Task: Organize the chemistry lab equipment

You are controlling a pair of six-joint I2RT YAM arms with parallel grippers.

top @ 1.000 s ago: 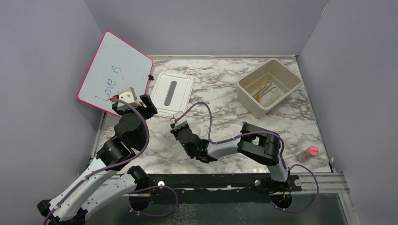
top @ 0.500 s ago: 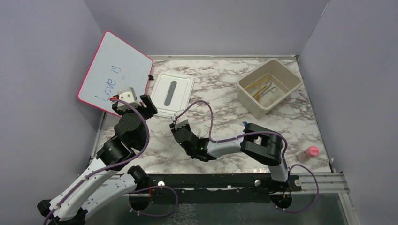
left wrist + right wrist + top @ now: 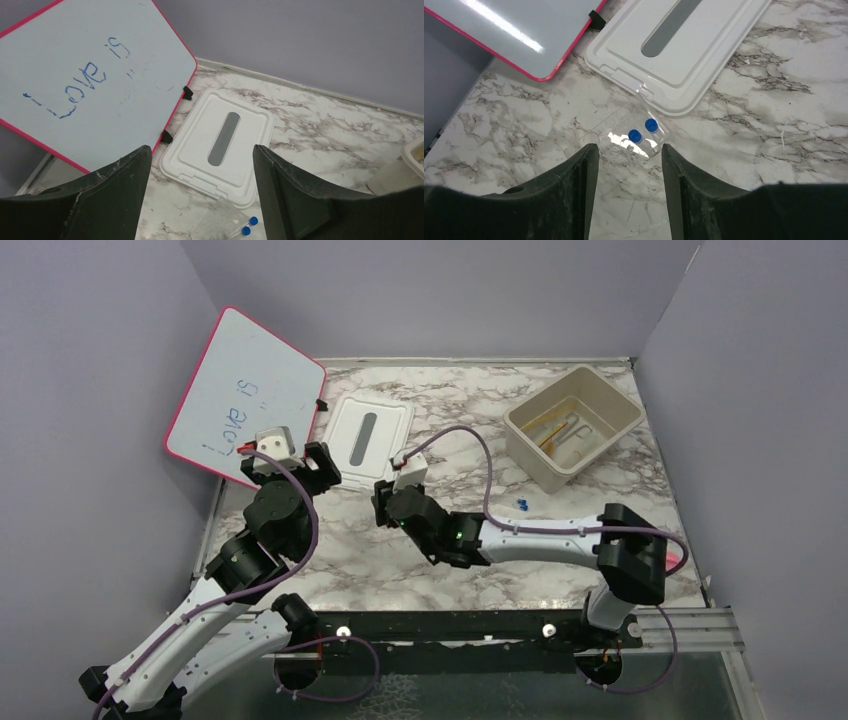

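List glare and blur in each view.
Right wrist: a white glare streak crosses the whiteboard, and a glint sits beside the blue caps. Left wrist: the writing is sharp, its own jaws dark and soft. Top external: even light, faint shadows.

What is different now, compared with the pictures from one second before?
The right arm rose, its elbow swinging right; the right claw now stands open over the clear blue-capped pieces lying at the lid's edge. The left claw, whiteboard and beige bin stayed put.
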